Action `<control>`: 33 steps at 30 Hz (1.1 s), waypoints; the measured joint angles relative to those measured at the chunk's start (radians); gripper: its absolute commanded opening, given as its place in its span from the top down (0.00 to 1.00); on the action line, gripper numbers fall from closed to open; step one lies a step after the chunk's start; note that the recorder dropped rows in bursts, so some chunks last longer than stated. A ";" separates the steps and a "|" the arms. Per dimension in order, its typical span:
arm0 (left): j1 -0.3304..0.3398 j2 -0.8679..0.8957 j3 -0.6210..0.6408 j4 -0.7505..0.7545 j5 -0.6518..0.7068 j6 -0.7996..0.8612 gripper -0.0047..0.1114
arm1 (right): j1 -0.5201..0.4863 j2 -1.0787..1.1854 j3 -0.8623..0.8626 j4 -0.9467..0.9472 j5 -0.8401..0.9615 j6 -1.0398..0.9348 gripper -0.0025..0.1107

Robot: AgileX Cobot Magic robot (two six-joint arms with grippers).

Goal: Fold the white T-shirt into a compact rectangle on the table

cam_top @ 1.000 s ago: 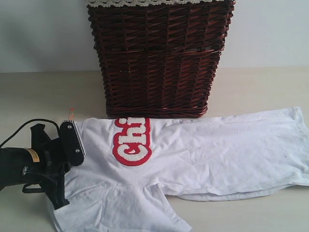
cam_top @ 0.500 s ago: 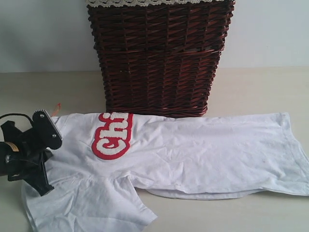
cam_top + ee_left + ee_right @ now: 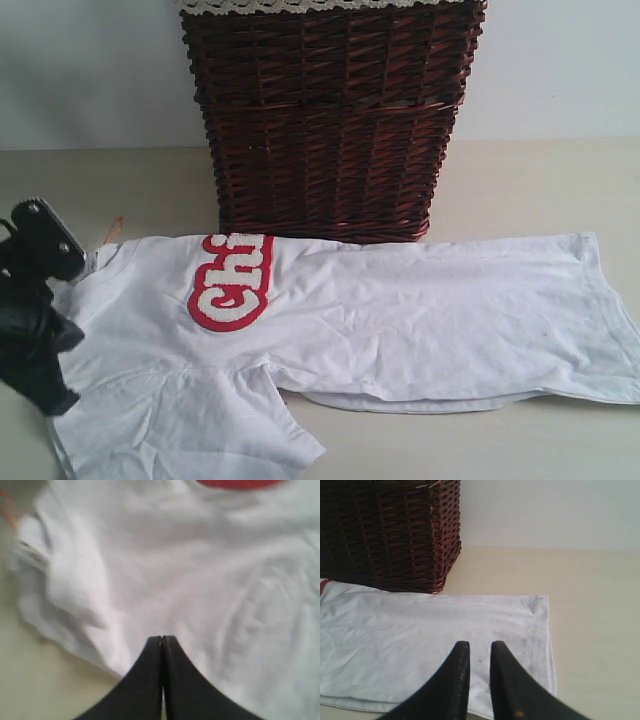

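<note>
Left wrist view has the left gripper [image 3: 162, 639] nearest, jaws pressed together with no cloth visibly caught between them, hanging over the shoulder end of the white T-shirt [image 3: 200, 580]. The right wrist view has the right gripper [image 3: 480, 645] with a narrow gap between its jaws, holding nothing, held back and facing toward the hem end. The shirt lies lengthwise on the table [image 3: 560, 190], one sleeve [image 3: 190, 430] toward the near edge, red lettering [image 3: 232, 285] on the chest, hem [image 3: 605, 310] at the right; just behind its far edge stands the wicker basket [image 3: 330, 120]. The cloth looks light, soft and limp; it will likely sag, wrinkle and drag rather than hold a shape. The doubled seams at shoulder and hem corners seem the surest places to pinch, both ends lifted together.
</note>
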 measured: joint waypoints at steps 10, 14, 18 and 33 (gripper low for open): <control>0.000 -0.002 0.037 -0.505 0.710 0.724 0.96 | 0.000 0.000 0.000 0.000 0.000 0.000 0.84; 0.000 -0.112 0.038 -0.714 0.715 0.719 0.96 | 0.000 0.000 0.000 0.000 0.000 0.000 0.84; 0.000 -0.276 0.038 -0.812 0.545 0.468 0.96 | 0.000 0.000 0.000 0.000 0.000 0.000 0.84; -0.258 -0.428 0.160 -0.792 -0.415 0.200 0.96 | 0.000 0.000 0.000 0.000 0.000 0.000 0.84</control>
